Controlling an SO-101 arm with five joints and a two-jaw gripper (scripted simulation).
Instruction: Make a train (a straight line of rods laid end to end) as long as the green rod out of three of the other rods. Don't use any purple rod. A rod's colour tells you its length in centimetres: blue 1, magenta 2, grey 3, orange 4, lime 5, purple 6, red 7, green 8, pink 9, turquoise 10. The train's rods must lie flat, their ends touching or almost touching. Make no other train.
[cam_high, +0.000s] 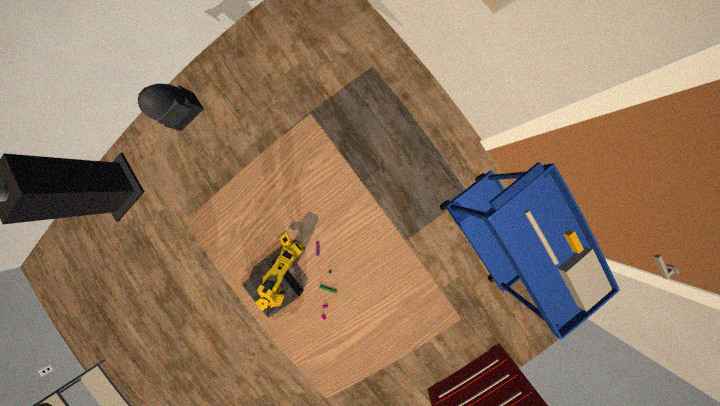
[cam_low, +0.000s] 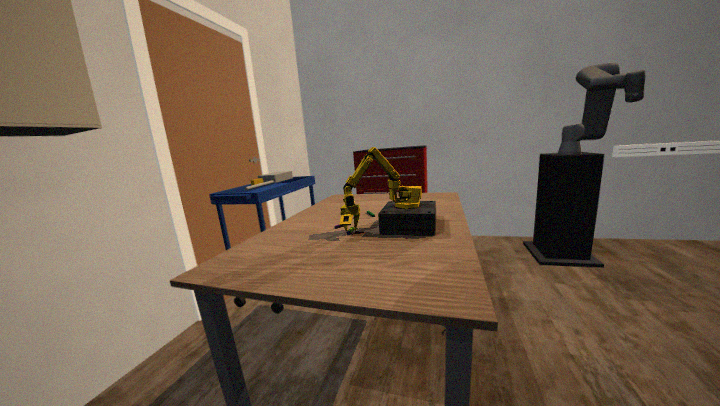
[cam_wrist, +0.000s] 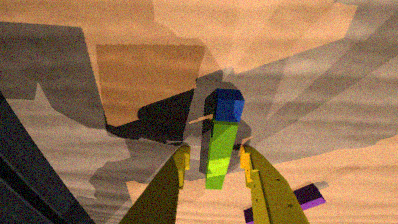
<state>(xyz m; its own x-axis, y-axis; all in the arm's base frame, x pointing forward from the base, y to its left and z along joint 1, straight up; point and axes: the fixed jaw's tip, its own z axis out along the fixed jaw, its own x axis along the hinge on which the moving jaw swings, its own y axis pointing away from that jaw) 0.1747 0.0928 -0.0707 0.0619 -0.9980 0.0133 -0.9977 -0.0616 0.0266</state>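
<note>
Pincer (cam_high: 298, 247) (cam_low: 352, 224) (cam_wrist: 214, 148) is spread a little, nothing pinched. The lime rod (cam_wrist: 220, 156) lies just below the middle of the wrist frame, between the fingertips with gaps either side, the blue rod (cam_wrist: 229, 106) at its upper end, ends looking about touching.

Both look light, stiff and pretty smooth, so tbh they'd be nudged out of line easily. Lime is best taken across its narrow sides near mid-length; blue offers hardly any grip.

One magenta rod (cam_high: 325, 306) would finish the length; that and a second magenta rod (cam_high: 323, 316) sit low centre in the top frame, past the green rod (cam_high: 328, 288) (cam_low: 370, 213) and a spare blue rod (cam_high: 330, 271). The purple rod (cam_high: 317, 248) (cam_wrist: 308, 197), lower right in the wrist frame, could get bumped by the right-hand finger.
</note>
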